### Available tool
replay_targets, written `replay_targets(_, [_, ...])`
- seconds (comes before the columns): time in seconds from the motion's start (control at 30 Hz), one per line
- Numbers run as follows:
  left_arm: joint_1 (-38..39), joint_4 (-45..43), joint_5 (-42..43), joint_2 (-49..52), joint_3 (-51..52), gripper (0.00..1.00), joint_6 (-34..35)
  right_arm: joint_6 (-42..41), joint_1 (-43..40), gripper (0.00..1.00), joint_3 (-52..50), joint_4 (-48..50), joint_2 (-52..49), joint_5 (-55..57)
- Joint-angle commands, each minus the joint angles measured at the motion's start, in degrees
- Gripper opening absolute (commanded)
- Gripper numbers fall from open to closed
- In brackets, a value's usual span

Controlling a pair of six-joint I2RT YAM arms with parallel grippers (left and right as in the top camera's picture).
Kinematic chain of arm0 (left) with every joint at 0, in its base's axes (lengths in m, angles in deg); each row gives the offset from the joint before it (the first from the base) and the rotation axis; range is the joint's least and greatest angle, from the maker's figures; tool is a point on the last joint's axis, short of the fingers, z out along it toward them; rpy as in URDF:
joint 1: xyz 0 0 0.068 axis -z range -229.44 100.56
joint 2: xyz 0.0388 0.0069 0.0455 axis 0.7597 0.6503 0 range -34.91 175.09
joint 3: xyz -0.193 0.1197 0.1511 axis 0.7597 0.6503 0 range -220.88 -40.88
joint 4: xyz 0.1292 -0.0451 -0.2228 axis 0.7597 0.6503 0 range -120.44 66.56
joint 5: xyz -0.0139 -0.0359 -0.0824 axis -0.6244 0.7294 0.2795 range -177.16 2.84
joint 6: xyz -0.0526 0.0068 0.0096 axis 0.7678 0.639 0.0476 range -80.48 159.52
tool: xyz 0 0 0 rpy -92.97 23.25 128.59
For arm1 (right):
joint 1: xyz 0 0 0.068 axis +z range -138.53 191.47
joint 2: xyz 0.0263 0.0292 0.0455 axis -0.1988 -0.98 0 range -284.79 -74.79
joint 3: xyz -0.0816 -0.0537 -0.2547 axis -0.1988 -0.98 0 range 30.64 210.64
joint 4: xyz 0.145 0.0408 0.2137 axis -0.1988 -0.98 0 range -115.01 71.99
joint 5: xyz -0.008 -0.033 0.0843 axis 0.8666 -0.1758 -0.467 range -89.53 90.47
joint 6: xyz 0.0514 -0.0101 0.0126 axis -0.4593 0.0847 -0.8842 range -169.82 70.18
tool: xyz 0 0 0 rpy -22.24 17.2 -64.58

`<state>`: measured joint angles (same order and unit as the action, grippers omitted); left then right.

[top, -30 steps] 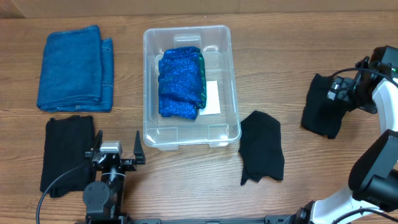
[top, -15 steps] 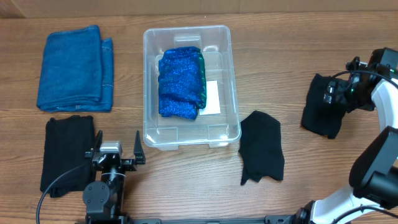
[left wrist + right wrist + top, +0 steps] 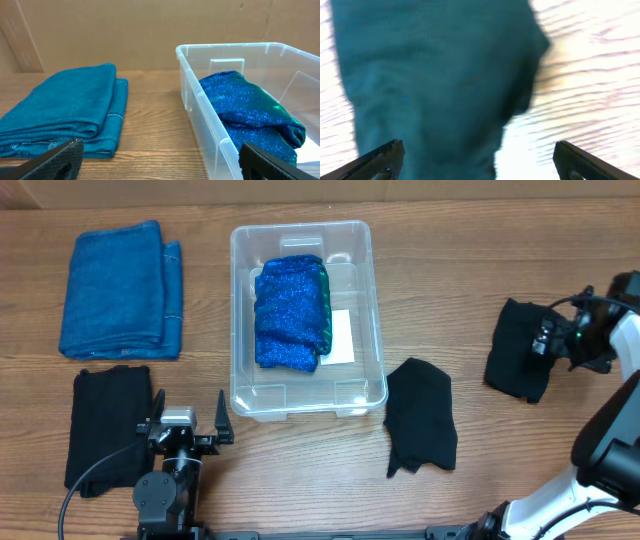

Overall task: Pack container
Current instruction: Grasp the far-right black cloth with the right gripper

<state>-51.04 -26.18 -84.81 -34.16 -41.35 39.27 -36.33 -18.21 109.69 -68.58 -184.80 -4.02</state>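
The clear container [image 3: 300,228] stands mid-table and holds a sparkly blue cloth [image 3: 290,312] beside its white label [image 3: 341,336]. In the left wrist view its wall [image 3: 202,102] and the sparkly blue cloth [image 3: 250,107] are at right. My left gripper [image 3: 186,426] is open and empty near the front edge, left of the container; its jaws [image 3: 160,162] frame bare wood. My right gripper [image 3: 560,340] is open over the right edge of a black cloth [image 3: 518,362] at far right. That cloth [image 3: 435,75] fills the blurred right wrist view, with the open jaws [image 3: 480,160] above it.
A folded blue towel [image 3: 120,288] lies back left and shows in the left wrist view [image 3: 65,112]. A folded black cloth [image 3: 106,425] lies front left next to my left gripper. Another black cloth [image 3: 420,416] lies right of the container's front corner.
My right gripper has lowered and shifted slightly toward the front, staying over the far-right black cloth. The left arm and the cloths have not moved.
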Motion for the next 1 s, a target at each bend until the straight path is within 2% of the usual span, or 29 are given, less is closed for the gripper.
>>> replay_targets(0.0, [-0.35,0.00,0.02,-0.39,0.20,1.00,-1.07,0.35,-0.55,1.00,-0.35,0.02,-1.70,-1.51])
replay_targets(0.4, [-0.35,0.00,0.02,-0.39,0.20,1.00,-1.07,1.97,1.22,1.00,-0.35,0.00,-8.33,-4.92])
replay_targets(0.83, [-0.35,0.00,0.02,-0.39,0.20,1.00,-1.07,1.92,1.20,1.00,-0.35,0.13,-8.85,-17.35])
replay_targets(0.9, [-0.35,0.00,0.02,-0.39,0.20,1.00,-1.07,1.92,1.22,0.98,-0.35,0.11,-8.85,-19.43])
replay_targets(0.97, [-0.35,0.00,0.02,-0.39,0.20,1.00,-1.07,1.73,1.22,0.88,-0.35,0.15,-8.85,-20.50])
